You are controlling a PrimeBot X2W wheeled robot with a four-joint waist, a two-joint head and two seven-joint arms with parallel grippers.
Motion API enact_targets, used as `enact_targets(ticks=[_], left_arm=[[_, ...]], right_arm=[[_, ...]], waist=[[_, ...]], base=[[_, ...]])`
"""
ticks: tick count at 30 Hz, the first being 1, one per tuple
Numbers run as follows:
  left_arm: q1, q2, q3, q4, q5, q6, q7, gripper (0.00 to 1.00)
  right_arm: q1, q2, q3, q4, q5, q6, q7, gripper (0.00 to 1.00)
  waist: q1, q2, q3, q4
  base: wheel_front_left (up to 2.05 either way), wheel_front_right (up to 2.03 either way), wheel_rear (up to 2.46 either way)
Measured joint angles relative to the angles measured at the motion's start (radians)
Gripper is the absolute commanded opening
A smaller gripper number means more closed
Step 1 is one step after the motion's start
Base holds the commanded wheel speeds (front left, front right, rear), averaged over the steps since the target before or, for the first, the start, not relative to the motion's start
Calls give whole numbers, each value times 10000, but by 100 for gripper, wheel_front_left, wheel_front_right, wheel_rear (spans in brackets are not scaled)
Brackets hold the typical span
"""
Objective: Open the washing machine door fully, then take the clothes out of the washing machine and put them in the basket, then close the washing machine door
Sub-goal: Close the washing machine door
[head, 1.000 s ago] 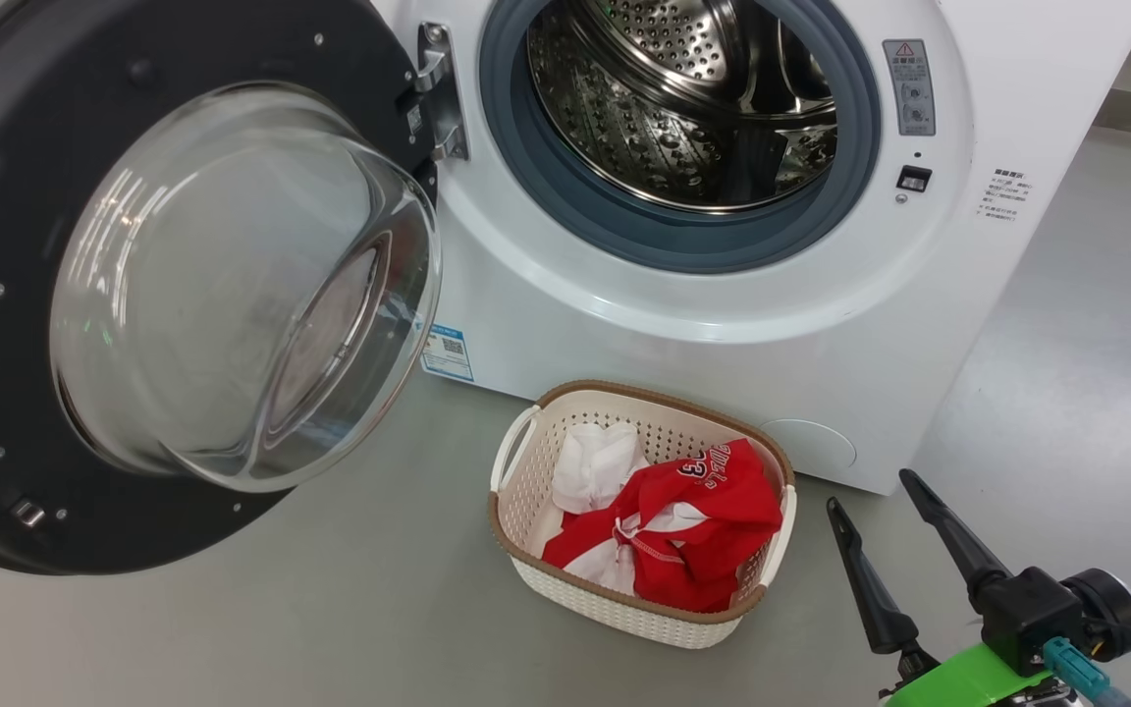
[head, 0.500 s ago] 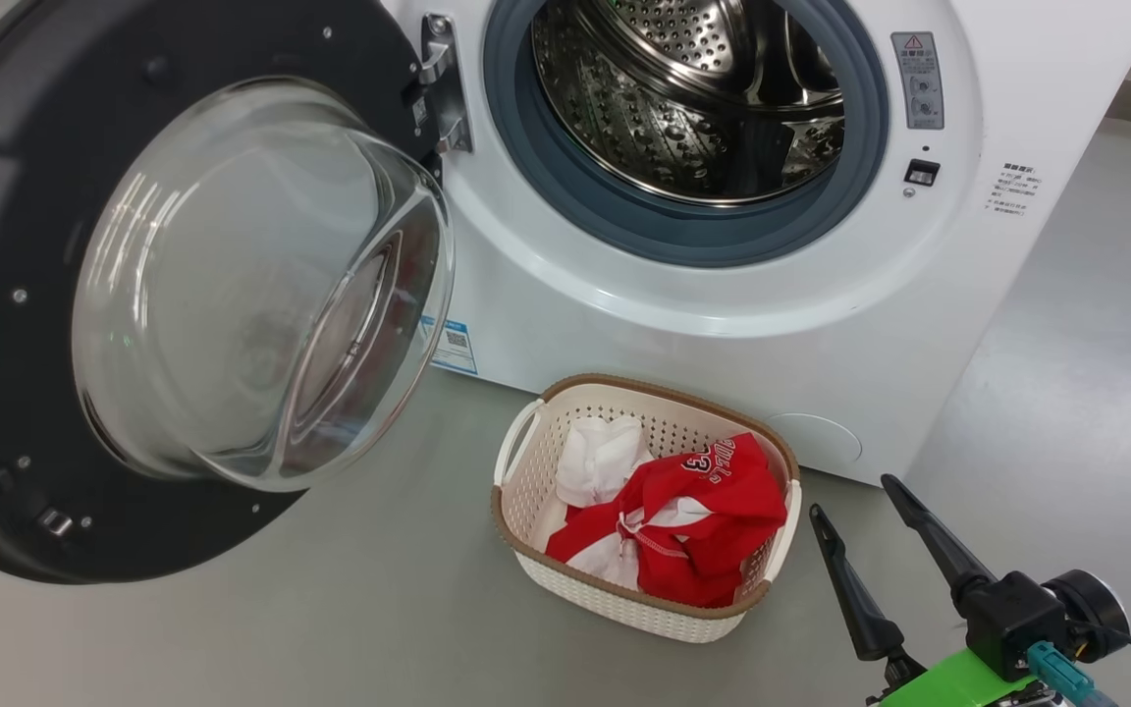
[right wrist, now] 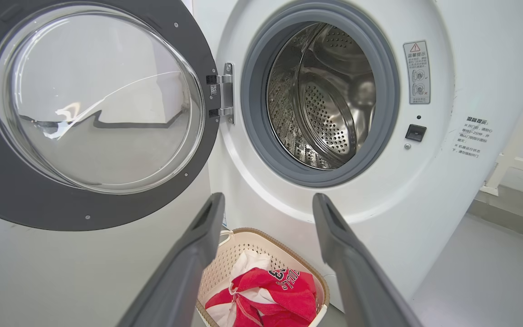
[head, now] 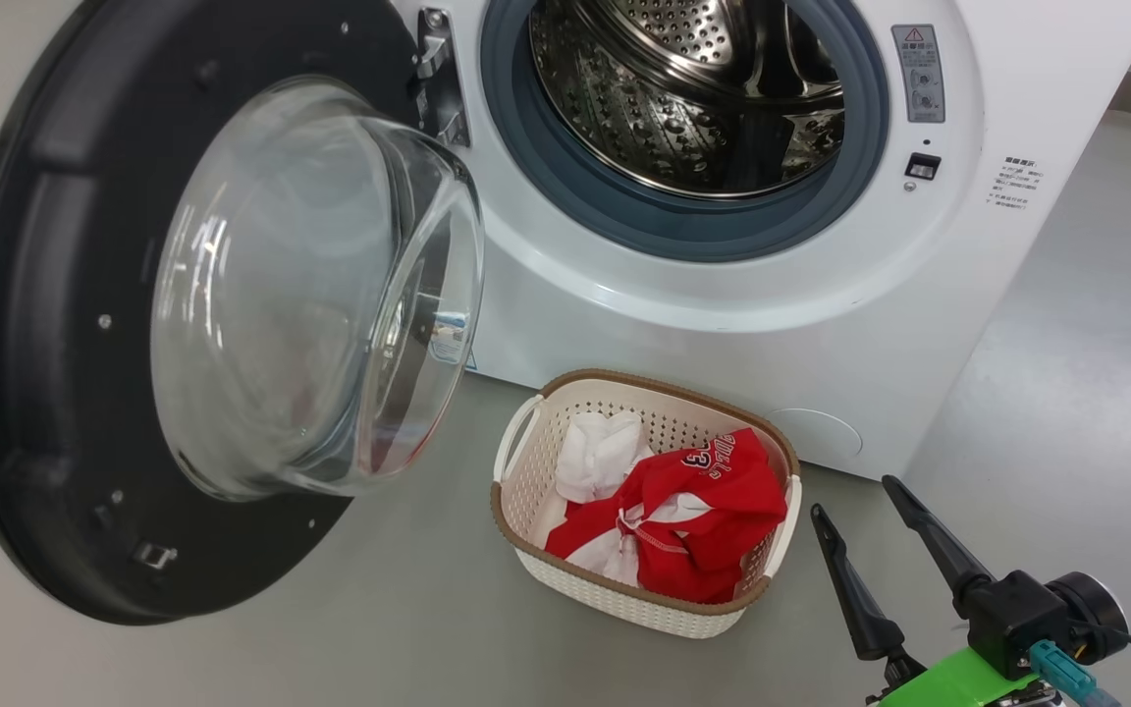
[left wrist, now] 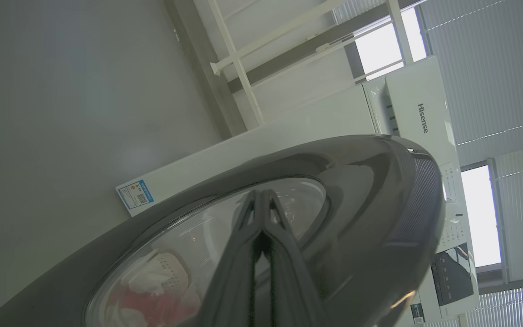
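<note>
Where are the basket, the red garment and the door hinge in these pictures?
basket (head: 615, 604), head view: on its cream perforated front wall.
red garment (head: 723, 496), head view: on the red fabric below the lettering.
door hinge (right wrist: 228, 93), right wrist view: on its silver plate.

The head view looks down from high in front at the white front-loading washing machine, its round black-rimmed glass door and the small cream perforated plastic basket at the machine's foot. The right wrist view faces the same three from lower and nearer, almost level. The left wrist view, rolled sideways, sits close against the door's outer face, the basket dim through its glass.
</note>
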Motion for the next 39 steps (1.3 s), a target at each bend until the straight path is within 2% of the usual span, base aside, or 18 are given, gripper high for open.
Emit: enact_targets(ticks=[9, 19, 26, 34, 39], left_arm=[[1201, -988, 357, -2136, -803, 606, 667, 0], [2248, -1758, 226, -4107, -951, 1214, 1106, 0], [2811, -2077, -90, -4903, -1087, 1450, 1223, 0], [3589, -2155, -756, -5751, -2125, 1641, 1235, 0], [3893, -2167, -1319, -5950, -2940, 1732, 696, 0]], right_arm=[[-2, 35, -48, 13, 0, 0, 0, 100], [-11, 48, -61, 17, 0, 0, 0, 100], [-12, 77, -65, 15, 10, 0, 0, 100], [-13, 140, -61, 25, 13, 0, 0, 100], [-14, 144, -63, 48, 17, 0, 0, 100]], waist=[[0, 0, 56, -51], [0, 0, 102, -222], [0, 0, 102, -357], [0, 0, 117, -599], [0, 0, 72, -755]], base=[[0, 0, 0], [0, 0, 0], [0, 0, 0], [0, 0, 0], [0, 0, 0]])
